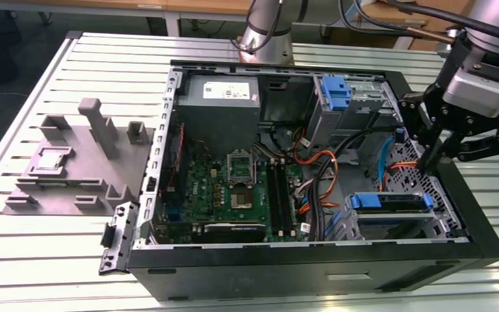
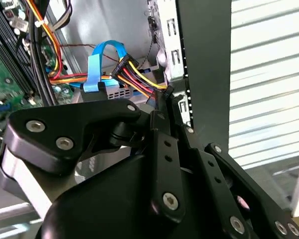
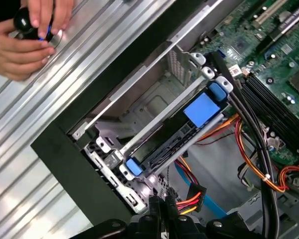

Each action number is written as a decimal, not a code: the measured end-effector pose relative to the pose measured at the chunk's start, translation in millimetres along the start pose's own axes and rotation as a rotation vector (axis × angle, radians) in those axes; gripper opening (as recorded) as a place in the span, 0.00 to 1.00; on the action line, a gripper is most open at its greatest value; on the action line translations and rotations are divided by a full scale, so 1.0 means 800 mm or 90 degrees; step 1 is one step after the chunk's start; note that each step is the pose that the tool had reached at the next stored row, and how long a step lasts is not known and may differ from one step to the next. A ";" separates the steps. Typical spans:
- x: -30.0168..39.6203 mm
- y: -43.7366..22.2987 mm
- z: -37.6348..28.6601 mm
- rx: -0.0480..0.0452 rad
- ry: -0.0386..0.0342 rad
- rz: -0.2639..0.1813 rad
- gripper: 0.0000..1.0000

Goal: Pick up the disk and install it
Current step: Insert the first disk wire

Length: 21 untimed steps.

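Your desk (image 1: pixel 50 71) is a pale metal top of parallel slotted ribs, evenly lit with no hard shadows. Behind it you see dark floor (image 1: pixel 76 21), the edge of a wooden-topped table (image 1: pixel 137 6) with a white leg, and more wooden table top (image 1: pixel 431 19) at the exterior view's right.

A robotics lab or workshop is indicated: an opened computer case (image 1: pixel 319 253) is laid on a slotted aluminium table (image 1: pixel 41 260), a grey fixture block (image 1: pixel 67 169) set beside it.
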<state>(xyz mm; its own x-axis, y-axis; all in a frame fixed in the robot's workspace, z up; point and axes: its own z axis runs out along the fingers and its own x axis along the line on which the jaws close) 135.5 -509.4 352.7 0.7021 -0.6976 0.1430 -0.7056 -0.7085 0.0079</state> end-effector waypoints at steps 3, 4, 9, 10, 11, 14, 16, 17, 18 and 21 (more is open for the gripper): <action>-0.0001 -0.0001 0.0000 -0.0050 0.0001 0.032 0.16; -0.0001 -0.0001 0.0000 -0.0066 0.0001 0.042 0.16; -0.0002 -0.0002 0.0000 -0.0146 0.0006 0.092 0.16; -0.0002 -0.0003 -0.0001 -0.0164 0.0007 0.103 0.16; -0.0003 -0.0003 0.0000 -0.0180 0.0007 0.113 0.16; -0.0003 -0.0004 0.0000 -0.0229 0.0007 0.145 0.16; -0.0004 -0.0004 0.0001 -0.0261 0.0007 0.166 0.16; -0.0004 -0.0004 0.0001 -0.0277 0.0006 0.177 0.16; -0.0004 -0.0004 0.0001 -0.0294 0.0006 0.188 0.16; -0.0005 -0.0005 0.0001 -0.0339 0.0003 0.219 0.16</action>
<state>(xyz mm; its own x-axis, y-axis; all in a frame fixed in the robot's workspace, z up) 135.5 -508.9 352.6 0.4222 -0.8946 0.1467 -0.9050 -0.4253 0.0108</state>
